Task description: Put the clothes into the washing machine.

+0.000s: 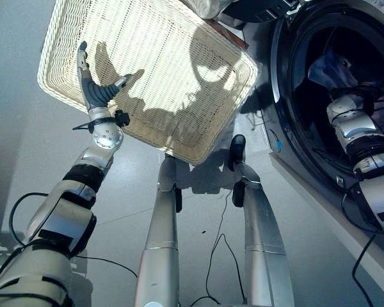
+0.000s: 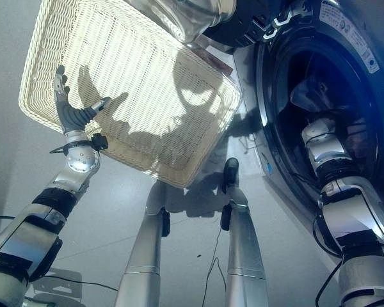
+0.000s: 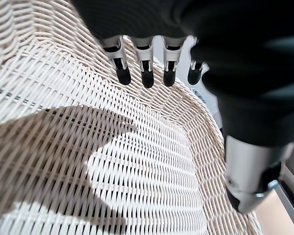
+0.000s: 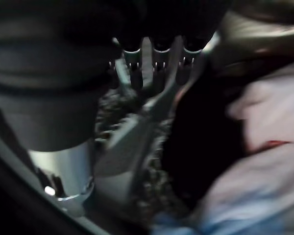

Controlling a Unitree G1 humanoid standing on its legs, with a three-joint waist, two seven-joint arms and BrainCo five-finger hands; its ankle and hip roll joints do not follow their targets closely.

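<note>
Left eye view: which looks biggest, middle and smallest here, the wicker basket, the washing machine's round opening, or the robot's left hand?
1. Wicker basket, the largest.
2. Washing machine opening, partly cut off at the frame edge, so its full size is unsure.
3. Left hand, clearly the smallest.

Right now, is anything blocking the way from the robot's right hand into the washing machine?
Nothing visible does. The washing machine stands with its round opening clear, and the right arm already reaches through it into the dark drum, where pale clothes lie by the right hand. The left hand hovers open over the wicker basket.
</note>
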